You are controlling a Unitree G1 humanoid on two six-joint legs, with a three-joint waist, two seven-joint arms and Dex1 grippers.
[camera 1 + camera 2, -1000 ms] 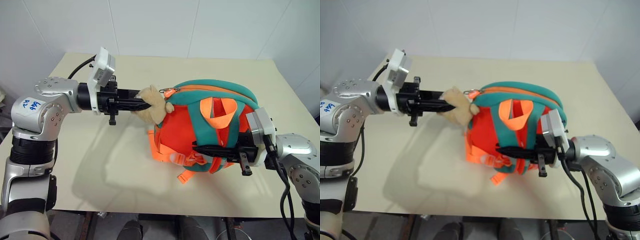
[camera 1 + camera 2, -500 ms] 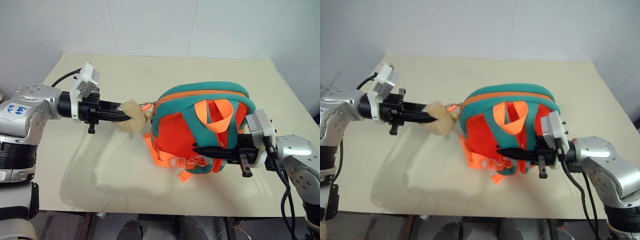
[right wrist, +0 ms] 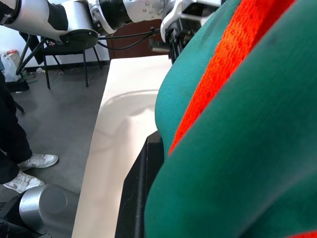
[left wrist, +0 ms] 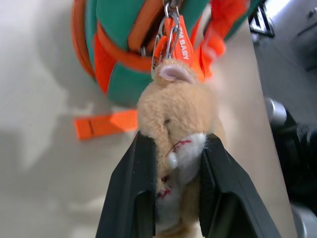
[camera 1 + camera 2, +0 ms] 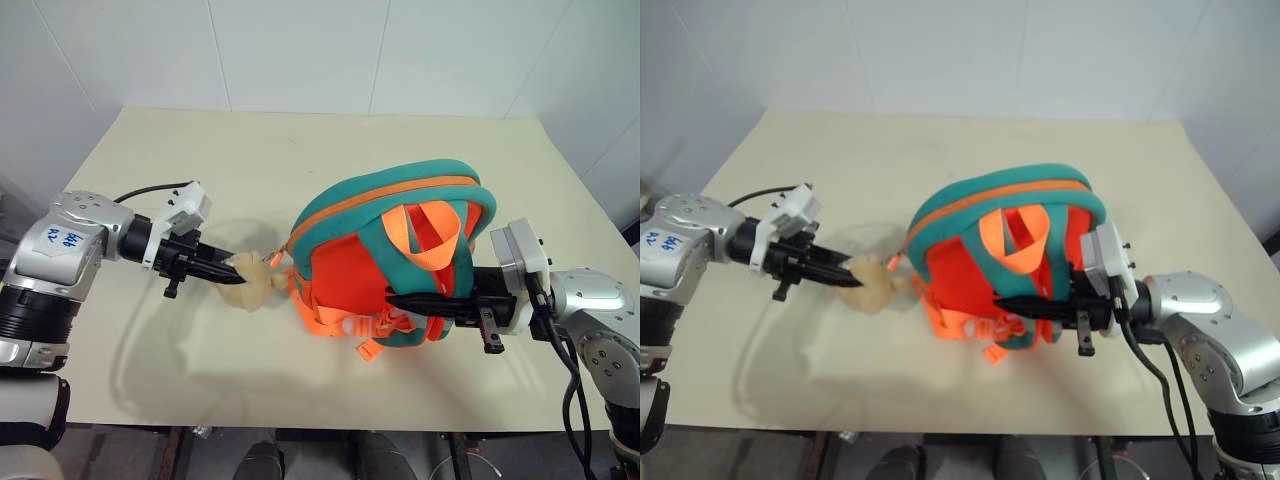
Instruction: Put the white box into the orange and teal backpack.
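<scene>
My left gripper point(image 5: 228, 266) is closed on the tan plush toy point(image 4: 174, 126); the left wrist view shows both black fingers point(image 4: 130, 191) pressed into the plush on either side, with the toy clipped by a metal ring to the zipper pull of the orange and teal backpack point(image 5: 395, 255). Compared with one second ago, this gripper has travelled down and toward the left edge of the left eye frame, from above the bag's upper left shoulder to a position low over the table at centre left. The toy has come with it, and the backpack's orange zipper line now runs as a long slanted arc from lower left to upper right. I judge that this pull is drawing the zipper along its track, either opening or closing the main compartment; the frames do not settle which. My right gripper point(image 5: 395, 299) is closed on the backpack's strap area at lower centre right and has not shifted, so it acts as the anchor. The white box cannot be located on the table or in either gripper; whether it is inside the bag cannot be told. The table point(image 5: 300, 140) is a plain cream surface, matte, with soft shadows beneath the left arm. Behind it stand white panelled walls. The right wrist view shows a grey floor, a person's shoes point(image 3: 27, 171) and a chair frame point(image 3: 47, 64).
</scene>
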